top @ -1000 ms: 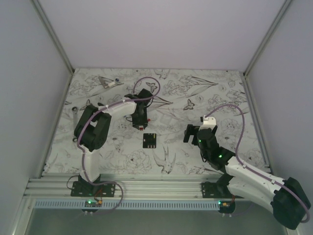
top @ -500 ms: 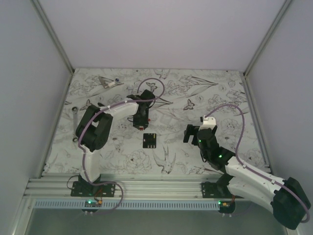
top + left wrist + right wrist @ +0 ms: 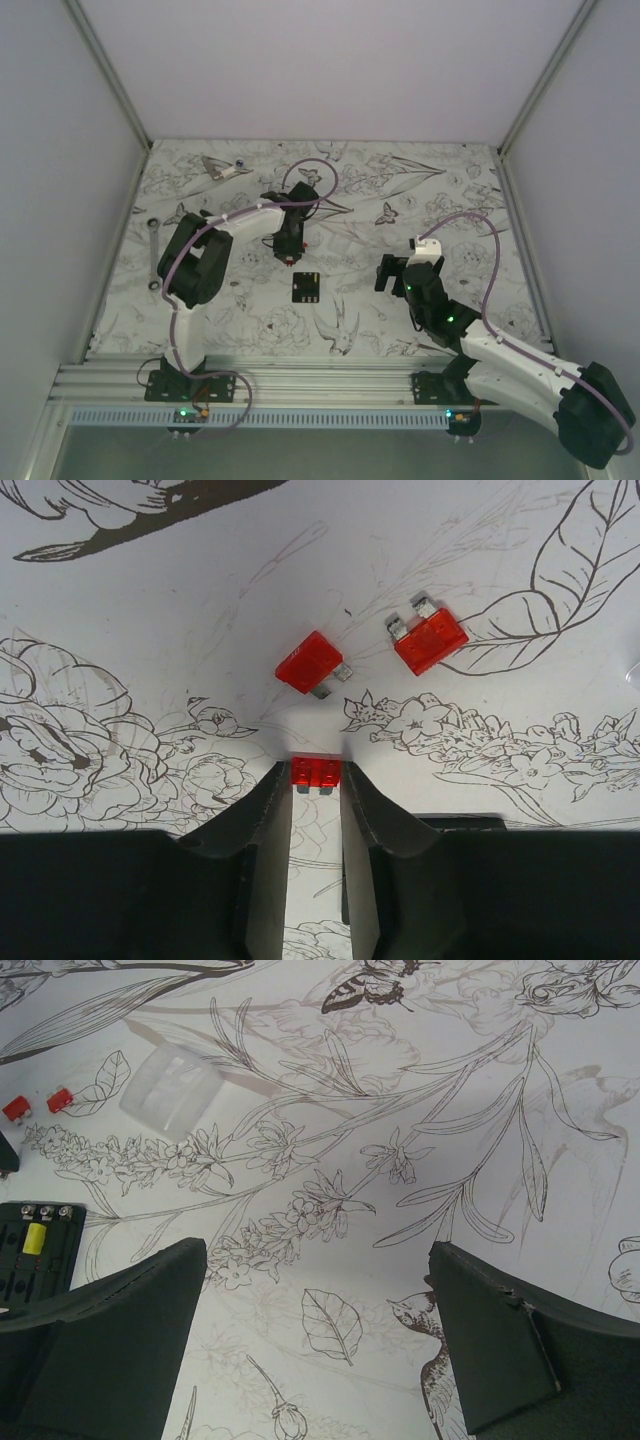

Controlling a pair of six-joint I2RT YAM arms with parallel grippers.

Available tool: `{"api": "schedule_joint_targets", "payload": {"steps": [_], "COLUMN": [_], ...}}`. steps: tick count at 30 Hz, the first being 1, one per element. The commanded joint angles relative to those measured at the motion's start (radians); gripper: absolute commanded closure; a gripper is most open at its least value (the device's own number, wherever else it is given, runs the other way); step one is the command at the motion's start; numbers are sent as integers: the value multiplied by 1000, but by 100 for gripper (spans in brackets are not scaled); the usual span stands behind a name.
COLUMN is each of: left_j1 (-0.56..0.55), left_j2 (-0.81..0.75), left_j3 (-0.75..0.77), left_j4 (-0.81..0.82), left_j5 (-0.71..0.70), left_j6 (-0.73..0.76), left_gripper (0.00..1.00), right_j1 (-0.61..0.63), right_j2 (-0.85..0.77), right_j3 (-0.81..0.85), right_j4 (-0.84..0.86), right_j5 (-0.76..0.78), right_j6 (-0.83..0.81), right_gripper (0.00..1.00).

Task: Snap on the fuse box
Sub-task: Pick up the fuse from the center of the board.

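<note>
Left gripper [image 3: 315, 780] clenched on one red fuse [image 3: 315, 771], two loose fuses [image 3: 311, 662] [image 3: 430, 645] just beyond its tips; right gripper [image 3: 315, 1260] spread wide, fuse box [image 3: 35, 1250] to its left

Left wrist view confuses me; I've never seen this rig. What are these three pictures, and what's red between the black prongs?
Two robot arms are bolted at the near edge of a table. The top picture looks down from above and behind them; the other two come from a camera on each wrist, showing its own jaws. The black prongs are the left jaws, shut on a small red fuse. Two loose red fuses lie on the flower-patterned table just beyond. The fuse box, a flat black square, lies between the arms. The right jaws are open and empty, with a clear plastic cap ahead.
</note>
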Motion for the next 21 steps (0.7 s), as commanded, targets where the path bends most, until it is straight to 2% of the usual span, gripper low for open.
{"api": "schedule_joint_targets", "payload": {"steps": [1,6,13,21], "left_j1": [-1,-9,-45,-100], "left_j2": [64,-30,-179,-392], "left_j3": [-41,-60,-83,-228], "left_j4": [-1,0,13,160], "left_j5": [-8,-12,-29,-24], "left_j6": [-6,4,41,129], "left_gripper": [77,81,81,82], "right_j1": [-4,-5,-5,-5], "right_j2": [-5,-2,-10,-32], "right_j3": [11,20,35,77], "right_j4": [30,33,38,64], "right_j5": [-4,-26,-86,-241], "right_j6": [2,-8,-26,-81], "right_gripper": [0,0,0,0]}}
